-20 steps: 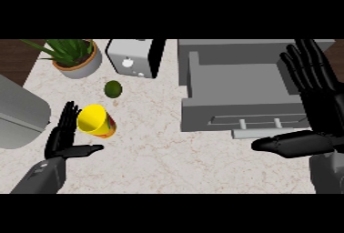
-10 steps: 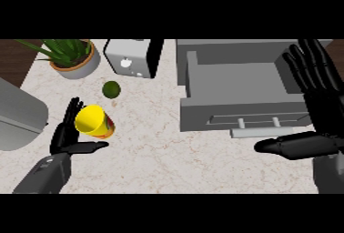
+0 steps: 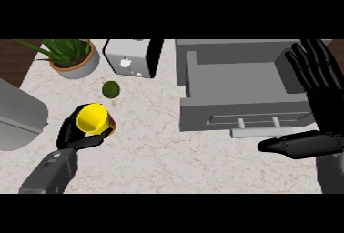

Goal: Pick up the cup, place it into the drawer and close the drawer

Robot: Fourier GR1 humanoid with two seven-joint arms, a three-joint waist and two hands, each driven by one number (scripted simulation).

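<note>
Marble counter [image 3: 168, 154], viewed from above. Landmark: grey drawer [image 3: 238, 86], pulled open, handle [image 3: 259, 121] on its front face. Yellow cup [image 3: 94, 120] is well left of the drawer, on the counter, tilted. Left hand [image 3: 77, 136] is clamped on the cup, fingers curled round its lower side. Right hand [image 3: 316, 68] is at the drawer's right edge, fingers straight and spread, holding nothing. Green avocado [image 3: 111, 89] sits left of the drawer, just above the cup. Toaster [image 3: 132, 58] just left of the drawer's back corner; potted plant [image 3: 70, 57] further left. Grey appliance [image 3: 19, 116] at far left, cut off by the edge.
</note>
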